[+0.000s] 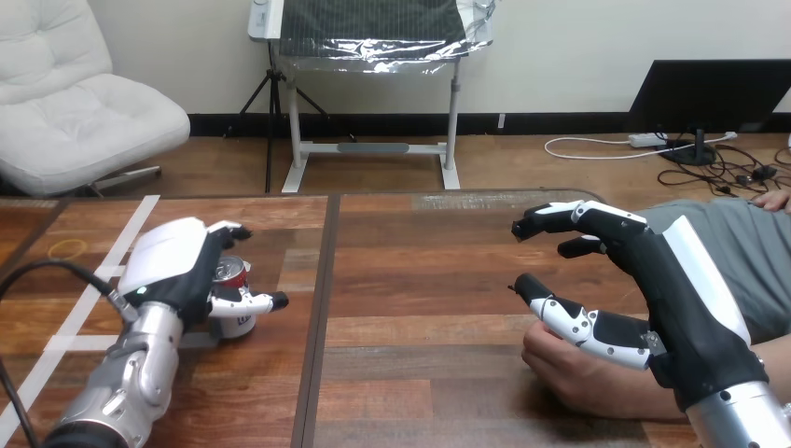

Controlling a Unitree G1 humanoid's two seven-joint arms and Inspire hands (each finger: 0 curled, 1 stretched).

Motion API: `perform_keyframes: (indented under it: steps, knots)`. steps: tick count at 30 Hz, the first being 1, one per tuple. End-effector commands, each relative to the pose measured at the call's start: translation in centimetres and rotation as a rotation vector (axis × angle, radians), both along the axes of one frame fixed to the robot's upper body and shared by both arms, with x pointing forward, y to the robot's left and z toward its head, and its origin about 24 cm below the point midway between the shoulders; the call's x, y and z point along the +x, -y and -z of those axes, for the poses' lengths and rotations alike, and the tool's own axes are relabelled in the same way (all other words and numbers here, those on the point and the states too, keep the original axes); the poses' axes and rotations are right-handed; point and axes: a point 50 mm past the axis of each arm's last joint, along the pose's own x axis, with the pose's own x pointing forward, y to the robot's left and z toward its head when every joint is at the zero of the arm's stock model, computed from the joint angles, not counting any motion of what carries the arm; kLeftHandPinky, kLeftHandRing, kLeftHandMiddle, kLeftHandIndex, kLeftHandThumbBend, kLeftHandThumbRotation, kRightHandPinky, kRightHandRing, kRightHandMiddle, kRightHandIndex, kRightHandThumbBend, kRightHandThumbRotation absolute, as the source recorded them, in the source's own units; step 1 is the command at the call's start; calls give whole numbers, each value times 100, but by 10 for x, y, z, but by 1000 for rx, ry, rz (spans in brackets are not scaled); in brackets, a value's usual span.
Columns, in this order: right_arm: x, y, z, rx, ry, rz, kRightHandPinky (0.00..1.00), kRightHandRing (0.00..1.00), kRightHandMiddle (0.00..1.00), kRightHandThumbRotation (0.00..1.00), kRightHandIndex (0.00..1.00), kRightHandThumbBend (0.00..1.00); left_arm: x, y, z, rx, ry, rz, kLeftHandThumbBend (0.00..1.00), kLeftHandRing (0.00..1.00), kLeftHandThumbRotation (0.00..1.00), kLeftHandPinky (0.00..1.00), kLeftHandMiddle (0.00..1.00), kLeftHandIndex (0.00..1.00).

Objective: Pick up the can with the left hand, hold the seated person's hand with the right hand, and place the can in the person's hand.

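The can [233, 301] stands upright on the wooden table [420, 280], left of its dark seam [315, 336] and beside white tape lines [58, 343]. The left hand [177, 266] is at it, fingers and thumb still open. The right hand [676, 299], fingers spread and holding nothing, hangs over the person's hand [583, 378], which lies on the table.

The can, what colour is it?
It's a red and white metal can, silver top; head view.
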Motion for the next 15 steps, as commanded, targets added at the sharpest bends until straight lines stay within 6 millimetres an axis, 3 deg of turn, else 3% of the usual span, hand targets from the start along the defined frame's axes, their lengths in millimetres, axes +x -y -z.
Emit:
perform_keyframes:
  steps: [1, 15]
  knots:
    - [6, -1, -22, -36, 99, -18, 70, 79, 77, 0, 64, 49, 20, 6, -25, -37, 81, -10, 90, 79, 46, 71, 81, 80]
    - [6, 1, -24, -60, 104, -29, 70, 79, 76, 0, 63, 49, 19, 6, -21, -43, 49, -20, 90, 79, 47, 71, 82, 81]
